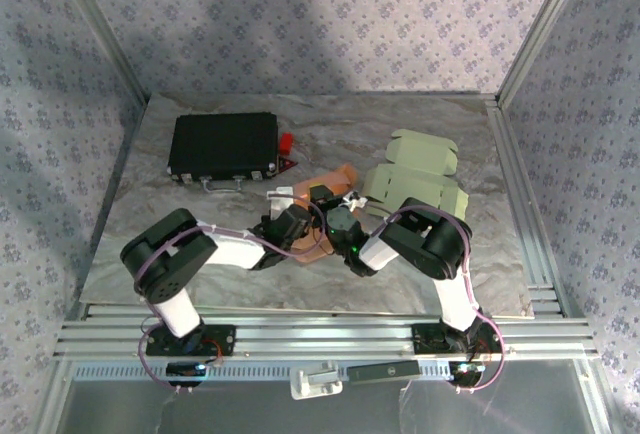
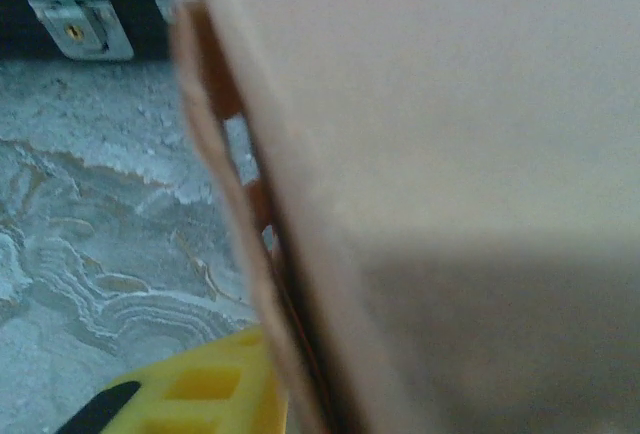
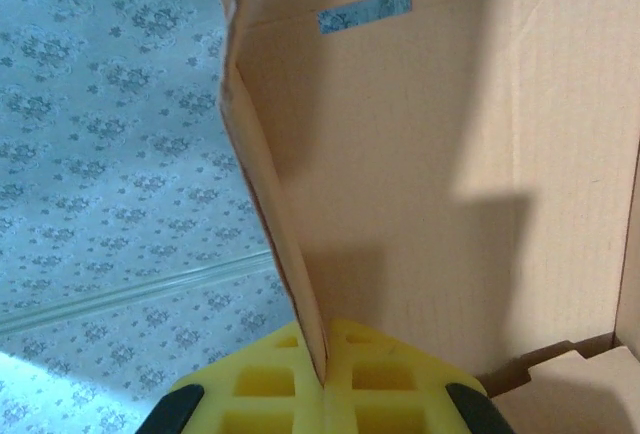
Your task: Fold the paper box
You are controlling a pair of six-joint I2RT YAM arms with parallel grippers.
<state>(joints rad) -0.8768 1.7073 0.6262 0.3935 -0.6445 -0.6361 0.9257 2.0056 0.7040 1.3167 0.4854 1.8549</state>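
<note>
Partly raised brown corrugated cardboard box (image 1: 338, 176) at centre of marbled grey surface (image 1: 150, 194), one wall upright, clamped in the right pincer (image 3: 325, 384); left pincer (image 1: 292, 219) alongside, grip impossible to tell; closing flaps apparently yet to fold.

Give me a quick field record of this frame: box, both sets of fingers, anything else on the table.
paper box: brown card, mid-table between the two arms, partly folded
right fingers: shut on the edge of a box wall
left fingers: one yellow finger beside a box wall; open or shut unclear
black case: far left of the table, lid down
pale green boxes: far right, beyond the right arm
table: marbled surface
</note>
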